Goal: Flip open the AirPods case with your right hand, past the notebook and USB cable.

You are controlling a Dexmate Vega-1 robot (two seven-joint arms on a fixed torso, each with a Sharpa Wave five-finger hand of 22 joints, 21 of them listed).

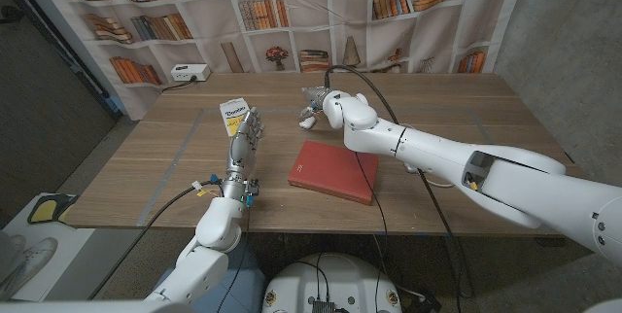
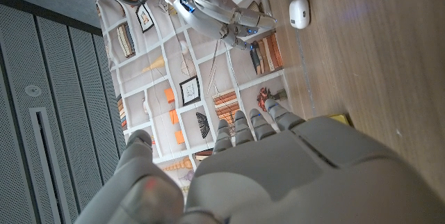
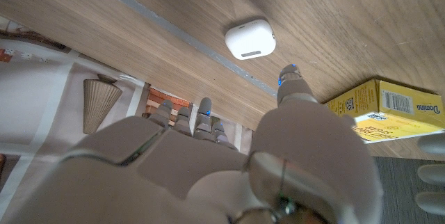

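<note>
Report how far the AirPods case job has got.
Done: the right hand has reached beyond the red notebook to the table's far side. In hand: the right wrist view shows its fingers close to the white AirPods case, apart from it, holding nothing. Left: the case lid looks closed, so the flip itself remains. The left hand waits beside the yellow box.

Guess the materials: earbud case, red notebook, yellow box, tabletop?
Earbud case: looks like smooth white plastic, rounded, soft sheen, lid shut.
Red notebook: probably a cloth or leatherette cover; matte, no glare. Hard to tell which.
Yellow box: printed cardboard, with crisp folded edges and a barcode.
Tabletop: wood or wood-look laminate; grain lines show, low sheen.
</note>
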